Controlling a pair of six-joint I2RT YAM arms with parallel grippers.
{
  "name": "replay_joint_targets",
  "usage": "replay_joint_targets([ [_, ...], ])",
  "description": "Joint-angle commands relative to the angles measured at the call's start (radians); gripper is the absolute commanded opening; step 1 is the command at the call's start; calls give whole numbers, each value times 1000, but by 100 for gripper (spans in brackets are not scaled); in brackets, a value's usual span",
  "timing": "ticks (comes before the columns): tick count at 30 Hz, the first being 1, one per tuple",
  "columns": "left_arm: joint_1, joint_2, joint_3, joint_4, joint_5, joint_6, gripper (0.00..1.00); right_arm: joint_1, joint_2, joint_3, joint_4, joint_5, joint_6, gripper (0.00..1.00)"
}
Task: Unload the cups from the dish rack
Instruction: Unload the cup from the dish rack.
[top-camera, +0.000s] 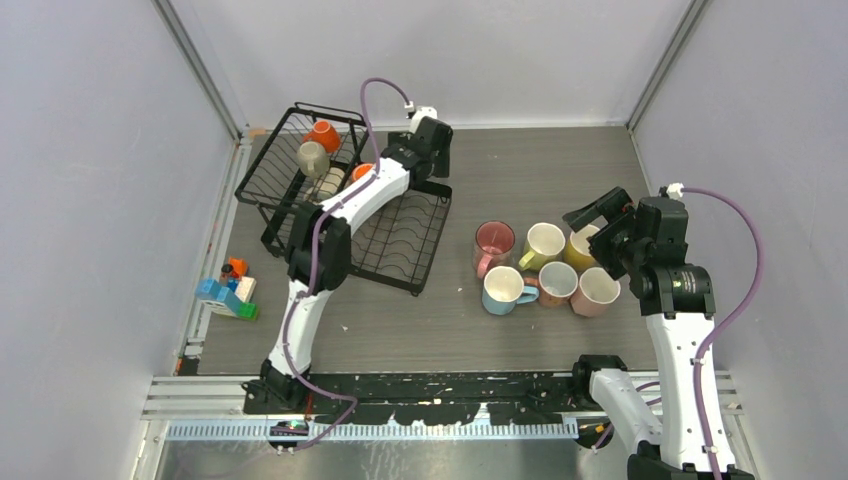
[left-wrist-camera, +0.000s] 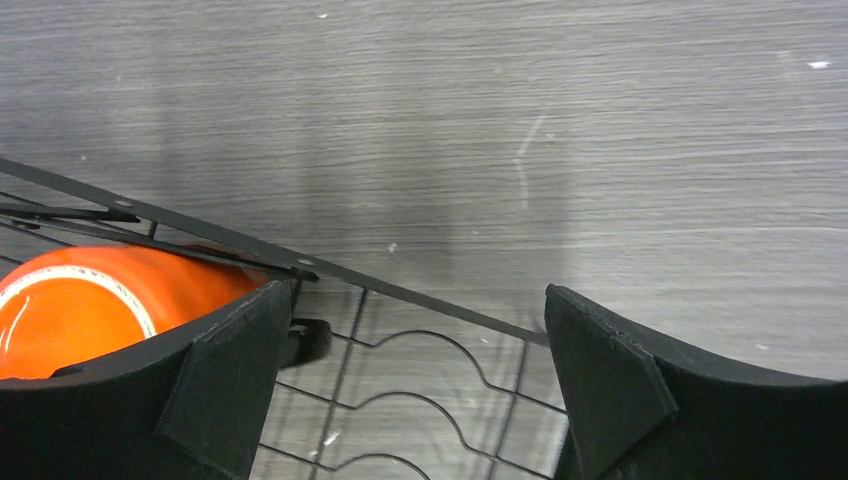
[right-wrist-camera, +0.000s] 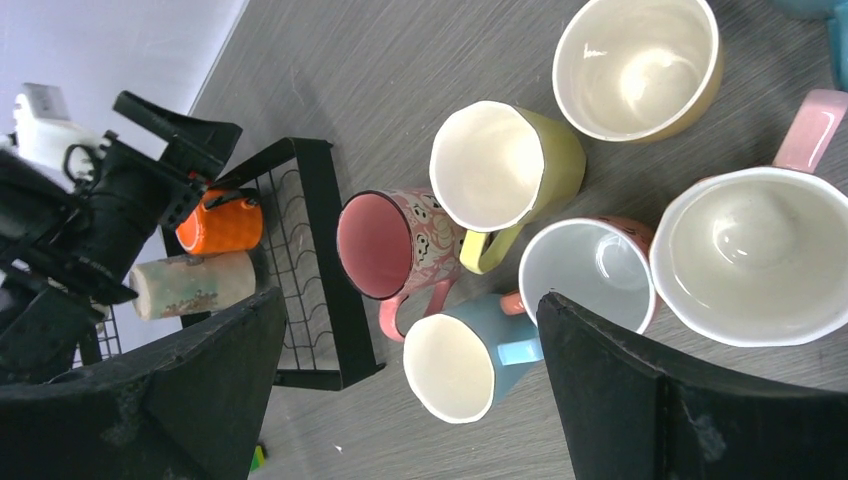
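The black dish rack (top-camera: 400, 250) sits left of centre, with its basket part (top-camera: 268, 172) at the far left. In the basket I see an orange cup (top-camera: 324, 134), an olive one (top-camera: 312, 157) and a beige one lying down (top-camera: 329, 183). A second orange cup (top-camera: 362, 171) (left-wrist-camera: 90, 300) lies beside the left arm. My left gripper (top-camera: 437, 165) (left-wrist-camera: 420, 390) hangs open over the rack's far right corner, with only rack wire (left-wrist-camera: 400, 350) between its fingers. Several cups stand on the table, among them pink (top-camera: 493, 242) (right-wrist-camera: 390, 245), blue (top-camera: 504, 290) (right-wrist-camera: 470, 365) and yellow-green (top-camera: 542, 243) (right-wrist-camera: 505, 165). Above them my right gripper (top-camera: 598, 228) (right-wrist-camera: 410, 395) is open and holds nothing.
A small heap of coloured toy blocks (top-camera: 228, 292) lies near the table's left edge. Grey walls close in the table on the left, back and right. The bare tabletop (left-wrist-camera: 560, 130) stretches beyond the rack's far edge.
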Motion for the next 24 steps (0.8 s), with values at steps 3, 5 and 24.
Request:
replay_joint_targets([
  [3,26,55,90,-102,-32,37,100,-3,-6,-2,47,-25,-29,100],
  [5,27,60,89,-110,-33,29,100,-3,-3,-9,51,-27,-29,100],
  [24,32,-71,-85,-93,4,-51,100,-3,-9,-57,74,-26,-23,100],
])
